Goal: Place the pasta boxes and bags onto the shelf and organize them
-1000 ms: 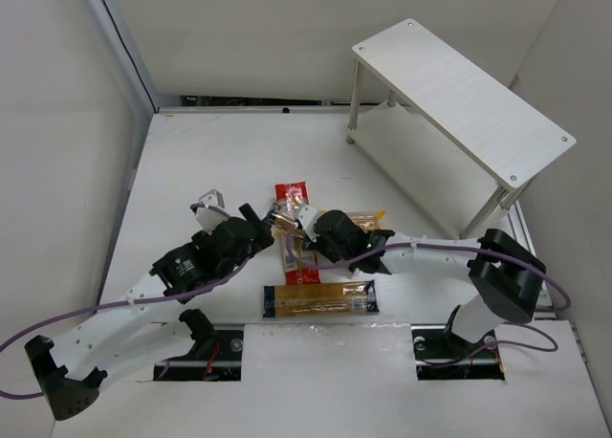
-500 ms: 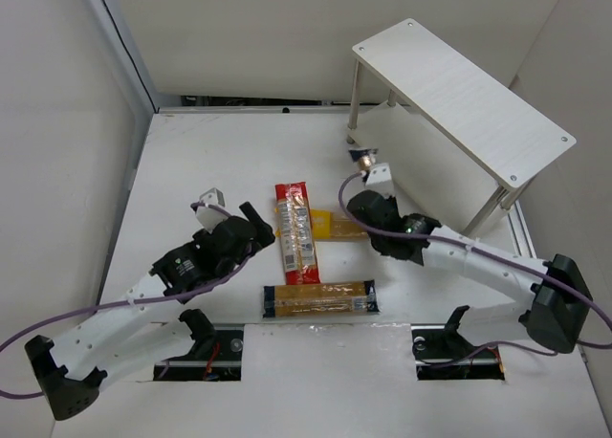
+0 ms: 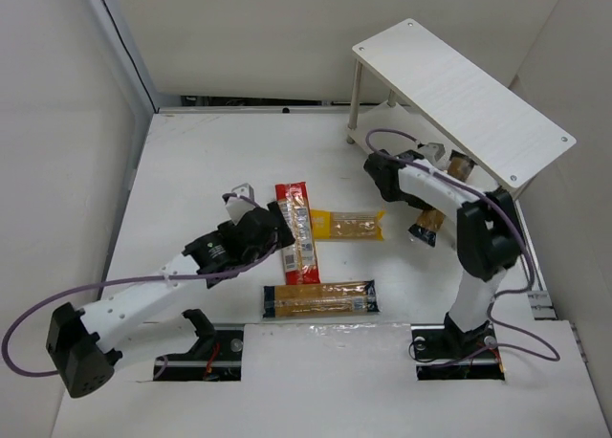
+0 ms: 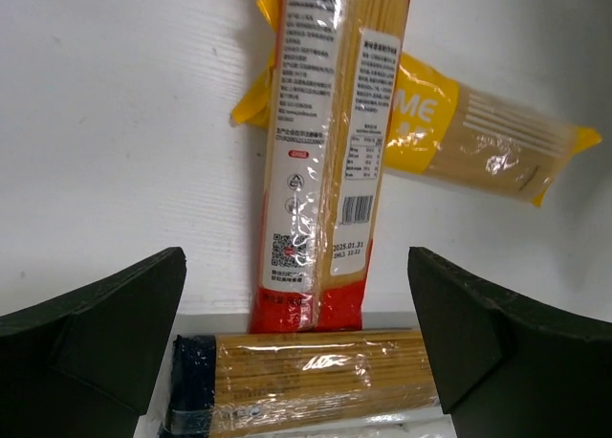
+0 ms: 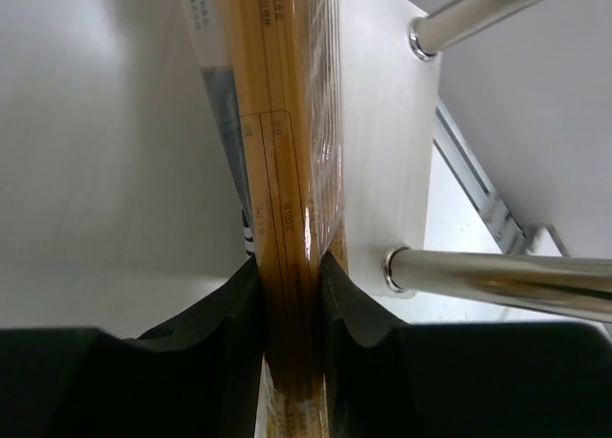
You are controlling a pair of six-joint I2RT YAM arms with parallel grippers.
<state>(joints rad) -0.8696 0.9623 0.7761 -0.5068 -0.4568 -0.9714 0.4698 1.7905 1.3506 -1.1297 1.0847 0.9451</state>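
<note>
Likely stiff yet slippery, the spaghetti pack (image 5: 282,122) is clamped edgewise by the right gripper (image 5: 287,285); the left gripper (image 4: 296,295) is spread wide.

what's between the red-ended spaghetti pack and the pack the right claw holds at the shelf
The yellow spaghetti bag, its end under the red-ended spaghetti pack; then bare white table up to the held dark-ended pack. Top external view.

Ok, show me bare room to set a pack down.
The shelf top is bare. The table is free between the back wall and the red pack. Crowded: the centre, around the yellow pack and blue-ended pack, and the lower shelf, where the right end effector holds a dark-ended pack.
</note>
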